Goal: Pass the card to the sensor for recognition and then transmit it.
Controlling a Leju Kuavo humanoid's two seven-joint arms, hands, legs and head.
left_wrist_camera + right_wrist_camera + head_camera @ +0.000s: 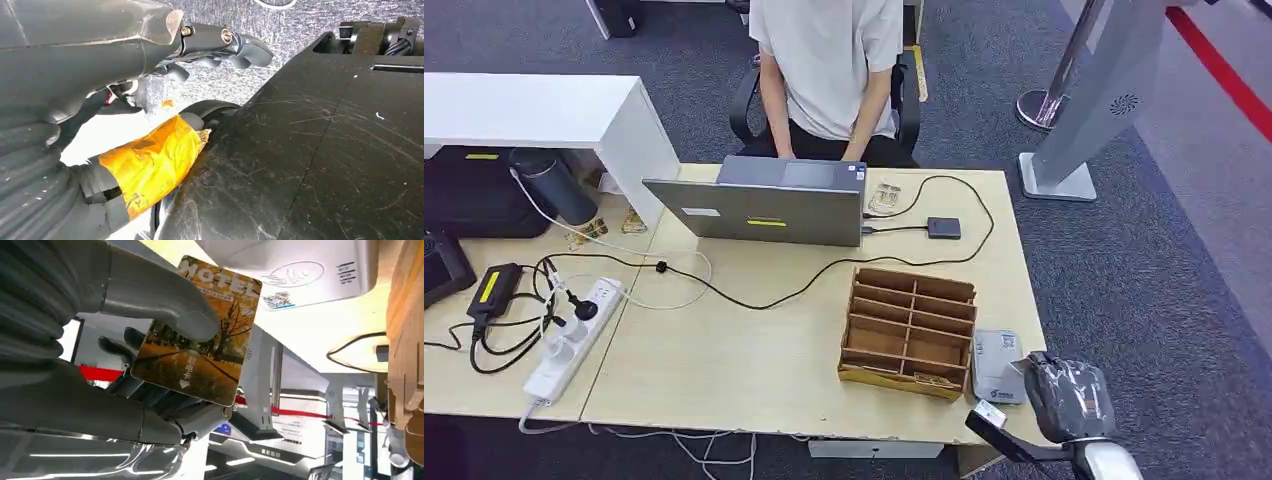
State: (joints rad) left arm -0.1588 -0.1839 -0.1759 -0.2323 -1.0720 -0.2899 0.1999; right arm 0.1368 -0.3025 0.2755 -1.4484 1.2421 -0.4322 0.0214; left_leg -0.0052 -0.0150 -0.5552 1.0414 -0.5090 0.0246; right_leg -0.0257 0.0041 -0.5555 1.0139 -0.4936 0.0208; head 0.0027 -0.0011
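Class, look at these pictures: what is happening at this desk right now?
The robot's right hand holds a hotel key card, pinched under its thumb, at the desk's near right corner beside the white card sensor. The card is not yet on the sensor. A person sits behind the laptop. The left hand holds nothing visible.

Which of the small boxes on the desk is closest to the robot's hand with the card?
The pale grey card sensor beside the wooden organizer; the dark box sits far off by the laptop.
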